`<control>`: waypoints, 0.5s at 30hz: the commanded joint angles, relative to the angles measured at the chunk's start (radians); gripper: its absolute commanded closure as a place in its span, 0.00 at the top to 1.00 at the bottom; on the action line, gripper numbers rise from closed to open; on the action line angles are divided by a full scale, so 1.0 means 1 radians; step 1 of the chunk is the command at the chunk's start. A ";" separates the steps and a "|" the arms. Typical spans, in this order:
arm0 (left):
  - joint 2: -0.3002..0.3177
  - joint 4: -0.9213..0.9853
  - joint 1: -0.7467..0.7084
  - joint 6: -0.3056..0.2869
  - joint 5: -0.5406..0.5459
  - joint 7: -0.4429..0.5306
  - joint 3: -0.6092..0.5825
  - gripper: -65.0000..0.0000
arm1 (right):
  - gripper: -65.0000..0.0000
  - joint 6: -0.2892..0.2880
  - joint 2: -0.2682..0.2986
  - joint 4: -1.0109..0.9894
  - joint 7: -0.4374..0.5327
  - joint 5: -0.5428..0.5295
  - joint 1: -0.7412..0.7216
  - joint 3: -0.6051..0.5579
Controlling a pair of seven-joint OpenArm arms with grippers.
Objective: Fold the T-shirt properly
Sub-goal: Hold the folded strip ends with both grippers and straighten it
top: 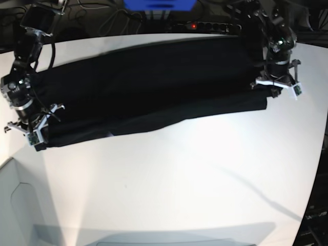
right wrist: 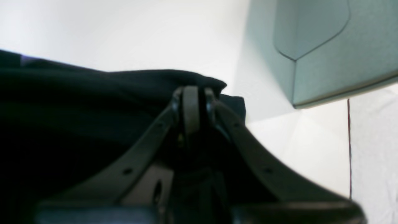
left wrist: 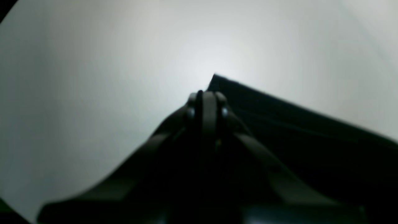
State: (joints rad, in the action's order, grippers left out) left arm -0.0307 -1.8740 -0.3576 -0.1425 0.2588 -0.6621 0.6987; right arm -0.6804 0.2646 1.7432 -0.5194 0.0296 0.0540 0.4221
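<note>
The black T-shirt (top: 148, 87) lies as a long band across the far half of the white table (top: 179, 184). My left gripper (top: 270, 92) is at its right end, shut on a fabric corner (left wrist: 279, 124); the closed fingertips (left wrist: 206, 99) show in the left wrist view. My right gripper (top: 37, 141) is at the shirt's left end, with fingertips (right wrist: 191, 99) closed on the bunched hem (right wrist: 124, 90). A sliver of purple print (right wrist: 26, 59) shows at the far left of the right wrist view; the rest of the print is hidden.
A grey-green panel (right wrist: 326, 62) stands close beside my right gripper and shows at the base view's lower left (top: 15, 205). A blue object (top: 159, 5), a power strip (top: 205, 25) and cables lie behind the table. The table's edge curves at the right (top: 320, 169).
</note>
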 commanded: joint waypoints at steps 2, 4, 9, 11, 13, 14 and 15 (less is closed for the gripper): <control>0.012 -0.020 -0.025 0.002 0.000 0.025 0.003 0.00 | 0.00 0.001 0.015 0.019 0.026 -0.004 0.000 0.033; 0.013 -0.020 -0.048 0.002 0.000 0.025 0.003 0.00 | 0.00 0.000 0.015 0.019 0.026 -0.004 0.004 0.054; 0.010 -0.019 -0.094 0.002 0.000 0.025 0.002 0.00 | 0.00 -0.018 0.023 0.021 0.026 -0.003 0.028 0.077; 0.007 -0.008 -0.102 0.002 0.000 0.025 0.002 0.00 | 0.00 -0.018 0.028 0.022 0.026 -0.003 0.036 0.077; 0.005 0.011 -0.102 0.002 0.015 0.025 0.002 0.00 | 0.00 -0.018 0.031 0.024 0.026 -0.003 0.060 0.077; 0.005 0.018 -0.103 0.002 0.038 0.025 0.002 0.00 | 0.00 -0.018 0.031 0.030 0.026 -0.003 0.070 0.077; 0.005 0.026 -0.103 0.002 0.066 0.023 0.002 0.00 | 0.00 -0.018 0.038 0.039 0.026 -0.003 0.079 0.077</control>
State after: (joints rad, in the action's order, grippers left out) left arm -0.0341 -1.8336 -0.4568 -0.1467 0.3290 -0.6613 0.6956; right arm -0.6926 0.2794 1.7580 -0.5144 0.0288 0.1432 0.4904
